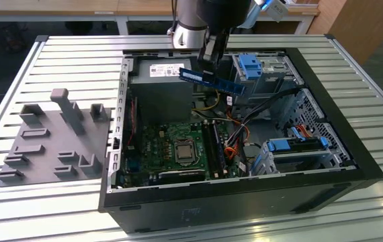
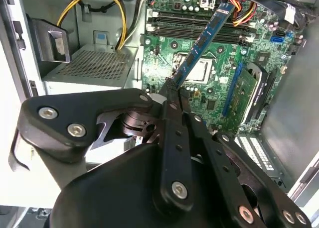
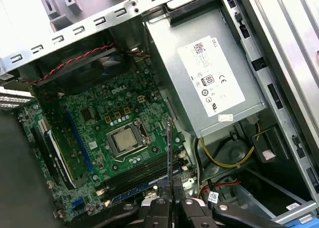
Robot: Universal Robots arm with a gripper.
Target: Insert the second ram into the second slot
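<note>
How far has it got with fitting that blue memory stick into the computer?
Done: the gripper has picked up the ram and grips it firmly. In hand: the ram hangs tilted above the open case, over the cables by the power supply. Left: the ram is not yet in the black slots; it is well clear of them.

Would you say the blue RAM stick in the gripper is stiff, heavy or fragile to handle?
Likely stiff: the second ram juts straight from the gripper without sagging. Probably light, being thin. Its bare board suggests fragility under bending.
</note>
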